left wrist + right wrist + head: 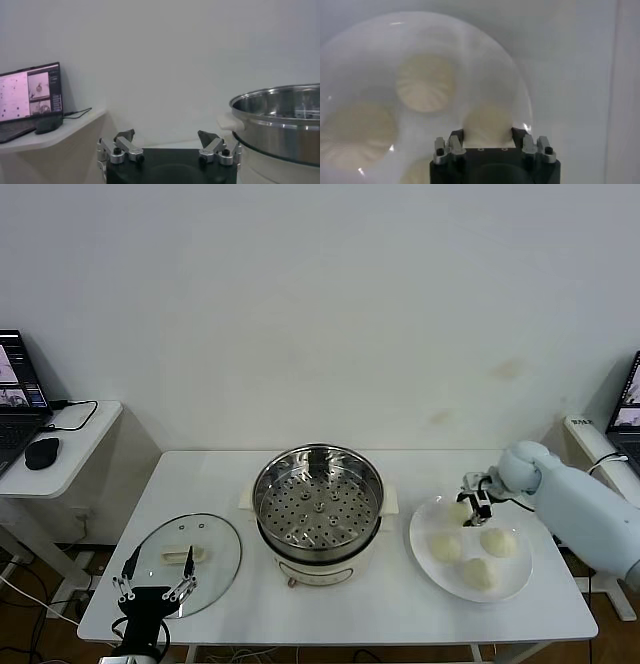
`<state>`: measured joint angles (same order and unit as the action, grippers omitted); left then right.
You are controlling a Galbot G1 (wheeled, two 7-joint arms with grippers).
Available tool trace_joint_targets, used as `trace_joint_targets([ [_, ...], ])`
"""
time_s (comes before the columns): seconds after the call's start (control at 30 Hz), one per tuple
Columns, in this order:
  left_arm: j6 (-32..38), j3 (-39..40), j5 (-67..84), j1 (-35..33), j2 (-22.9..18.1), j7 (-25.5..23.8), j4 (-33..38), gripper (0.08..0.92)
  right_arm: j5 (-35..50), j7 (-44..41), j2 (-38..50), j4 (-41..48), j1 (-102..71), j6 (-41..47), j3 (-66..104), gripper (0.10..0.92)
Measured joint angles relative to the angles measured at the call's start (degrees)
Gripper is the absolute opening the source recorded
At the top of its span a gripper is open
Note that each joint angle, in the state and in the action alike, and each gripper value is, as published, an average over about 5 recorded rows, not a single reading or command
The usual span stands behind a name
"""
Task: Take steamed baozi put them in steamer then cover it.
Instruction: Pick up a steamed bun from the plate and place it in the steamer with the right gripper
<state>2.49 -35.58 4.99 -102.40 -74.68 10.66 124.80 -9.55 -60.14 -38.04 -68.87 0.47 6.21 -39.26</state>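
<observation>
Early stage: steamer [318,506] empty, cover [187,562] lying left of it; four baozi on the plate [515,581] to its right. Right end effector [488,131] clasps the first baozi [488,122]; left end effector [157,572] idles wide above the cover.

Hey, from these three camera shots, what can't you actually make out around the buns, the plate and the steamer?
- Head view: whether the right tool has lifted the far bun off the plate; the tool covers it.
- Right wrist view: that bun's underside, hidden behind the tool body; the plate is blurred and cut off by the frame edges.
- Left wrist view: the steamer is cut off at the frame edge and its tray is barely visible; the buns are out of frame.
</observation>
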Motion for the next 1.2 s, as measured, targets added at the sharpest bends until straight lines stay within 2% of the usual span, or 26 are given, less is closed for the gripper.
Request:
trace_joint_targets([
  [0.3,0.01,0.09,1.02,0.52,0.73,-0.03,0.03,0.823,10.44,0.72,1.9,-7.08,15.88,-0.83,-9.17,0.611],
  [0.67,0.27,-0.85,2.01,0.94,0.95,-0.02,-0.02,0.823,19.99,4.08,-6.34,-12.73,31.85,-4.2,-22.49,0.611],
  [0.9,0.47,-1.85,2.42,0.38,0.46,0.02,0.57,0.823,18.92,6.36,-14.61,-12.08,34.53,-8.55,-28.41,0.611],
  [1.2,0.25,-2.8,2.47,-0.04,0.07,0.01,1.64,0.823,10.44,8.95,-23.13,-7.68,32.52,-15.56,-32.76,0.611],
])
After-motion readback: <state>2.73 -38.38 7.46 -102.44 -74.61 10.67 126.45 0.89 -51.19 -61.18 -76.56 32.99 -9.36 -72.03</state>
